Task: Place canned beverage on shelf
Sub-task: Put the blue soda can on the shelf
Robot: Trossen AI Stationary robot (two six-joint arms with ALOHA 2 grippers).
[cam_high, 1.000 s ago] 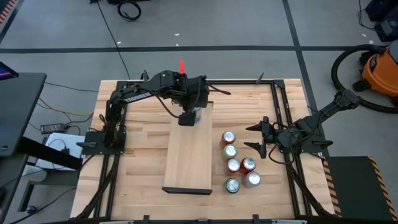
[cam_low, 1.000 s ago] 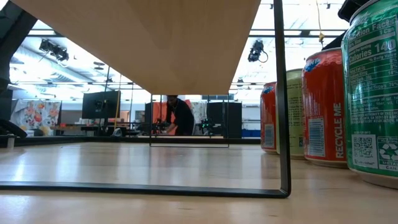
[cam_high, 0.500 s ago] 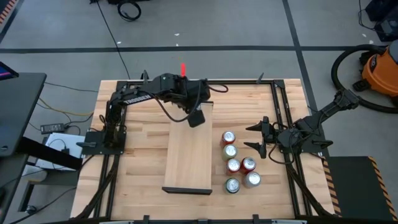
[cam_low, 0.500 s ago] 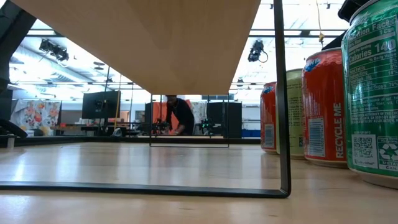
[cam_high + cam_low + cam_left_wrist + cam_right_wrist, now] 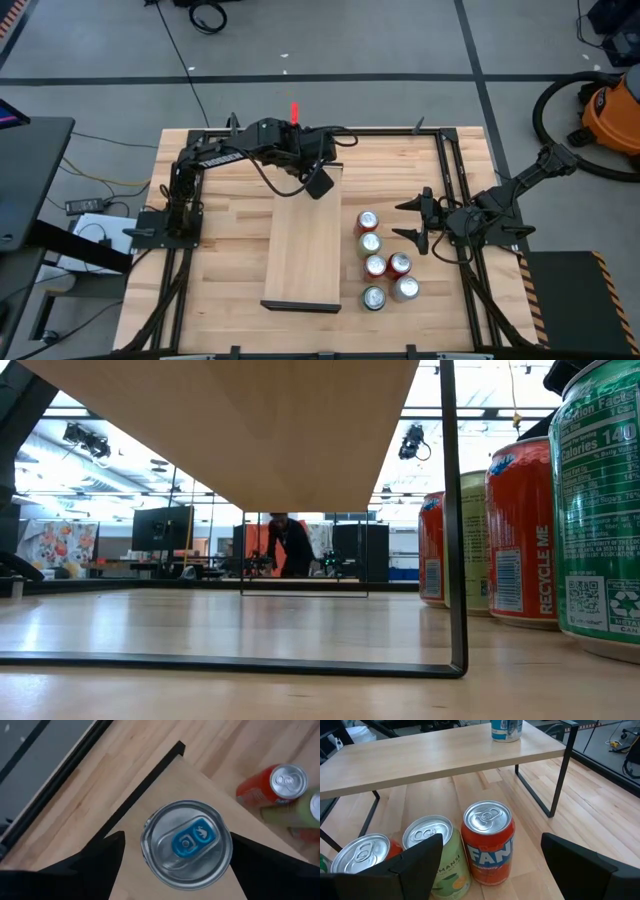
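Silver can (image 5: 186,843) upright on shelf (image 5: 304,240), half-hidden under left gripper's (image 5: 172,851) spread jaws.

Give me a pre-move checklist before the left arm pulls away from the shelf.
1. Can upright on the shelf: ok.
2. Left gripper fingers clear of the can on both sides: no, one finger is right against it.
3. Can away from the shelf's corner edge: cannot tell, it stands close to the corner.
4. Right gripper parked open beside the floor cans: ok.
5. Remaining cans upright on the table: ok.
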